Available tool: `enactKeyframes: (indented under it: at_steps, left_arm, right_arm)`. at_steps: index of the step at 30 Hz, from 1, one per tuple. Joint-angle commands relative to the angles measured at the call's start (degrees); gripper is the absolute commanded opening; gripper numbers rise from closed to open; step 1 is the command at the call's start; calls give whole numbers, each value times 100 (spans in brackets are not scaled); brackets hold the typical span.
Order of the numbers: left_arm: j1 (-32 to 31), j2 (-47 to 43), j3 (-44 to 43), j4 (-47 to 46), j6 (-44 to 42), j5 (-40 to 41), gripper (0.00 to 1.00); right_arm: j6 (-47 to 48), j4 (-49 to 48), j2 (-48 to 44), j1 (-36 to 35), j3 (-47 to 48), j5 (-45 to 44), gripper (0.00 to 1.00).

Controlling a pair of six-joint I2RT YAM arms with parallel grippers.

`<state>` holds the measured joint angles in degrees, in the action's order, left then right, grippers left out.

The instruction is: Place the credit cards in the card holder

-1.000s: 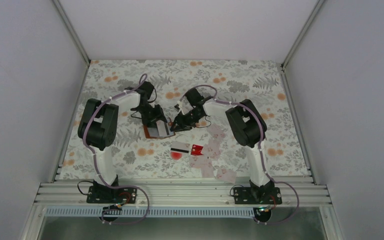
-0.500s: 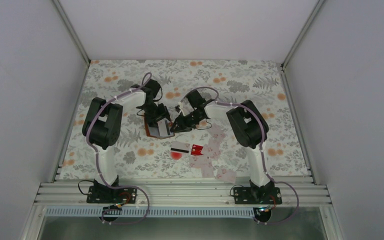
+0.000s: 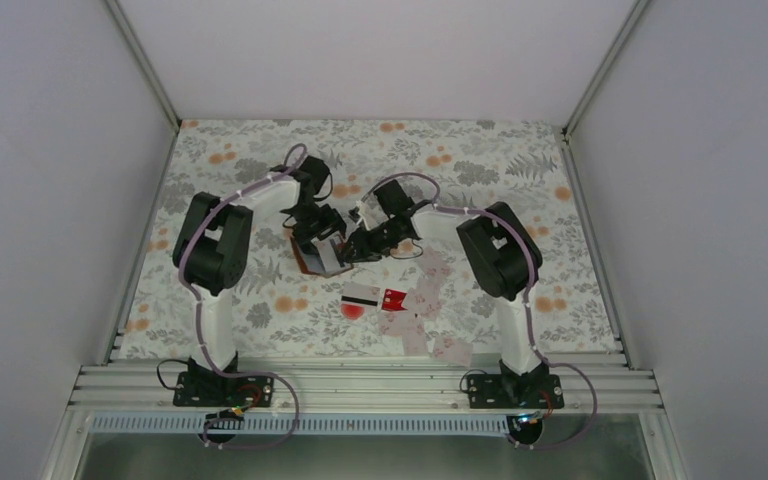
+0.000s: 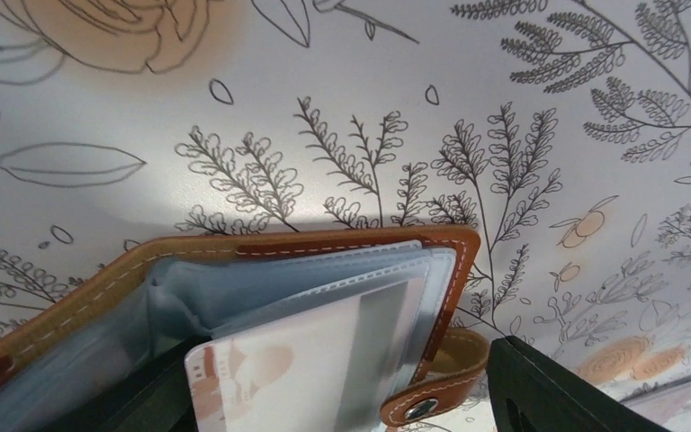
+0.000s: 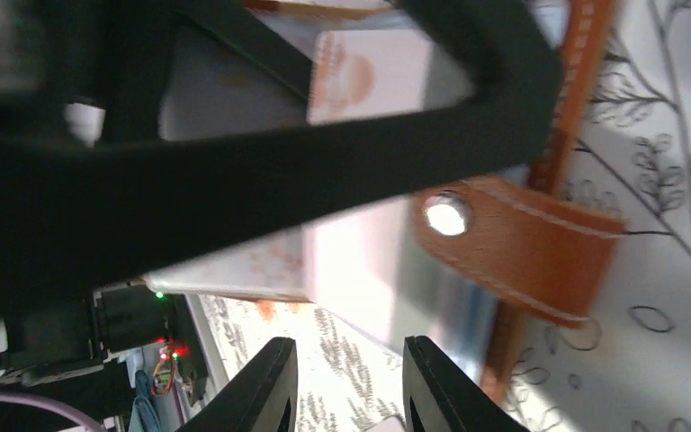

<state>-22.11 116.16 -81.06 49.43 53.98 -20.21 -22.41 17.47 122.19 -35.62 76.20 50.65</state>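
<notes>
The brown leather card holder (image 3: 312, 260) lies open on the flowered cloth, and my left gripper (image 3: 318, 236) hangs over it. In the left wrist view the card holder (image 4: 234, 247) shows clear sleeves, with a pale grey-striped credit card (image 4: 324, 360) partly in one. My left gripper (image 4: 337, 364) is open, its right finger (image 4: 558, 396) apart from the snap strap (image 4: 436, 391). My right gripper (image 3: 356, 246) sits at the holder's right edge. It (image 5: 346, 351) is open by a narrow gap, just short of the card (image 5: 360, 270). More credit cards lie nearer: a striped one (image 3: 360, 295), a red one (image 3: 395, 298) and pale ones (image 3: 428, 275).
A round red spot (image 3: 352, 311) lies by the striped card. Further pale cards (image 3: 450, 349) reach the table's near edge by the right arm's base. The left gripper's black finger (image 5: 234, 171) crosses the right wrist view. White walls enclose the table on three sides.
My left gripper's jaws have spread wider, and the left arm has shifted slightly right and farther from its base. The right gripper has barely moved.
</notes>
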Motion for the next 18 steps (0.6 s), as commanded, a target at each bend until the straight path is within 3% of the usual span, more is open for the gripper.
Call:
enactKeyframes:
  at_steps: [1, 12, 16, 18]
  left_arm:
    - [-357, 778, 0, 518, 538, 322, 77]
    - [-594, 956, -589, 1016, 371, 895, 86]
    - [-692, 928, -900, 1257, 168, 1137, 98]
    - [-743, 907, -969, 1305, 125, 1134, 100]
  right_arm:
    - [-60, -440, -430, -53, -176, 243, 31]
    - [145, -263, -753, 46, -468, 89, 30]
    - [305, -62, -1048, 121, -589, -139, 30]
    - [396, 91, -1213, 148, -629, -292, 30]
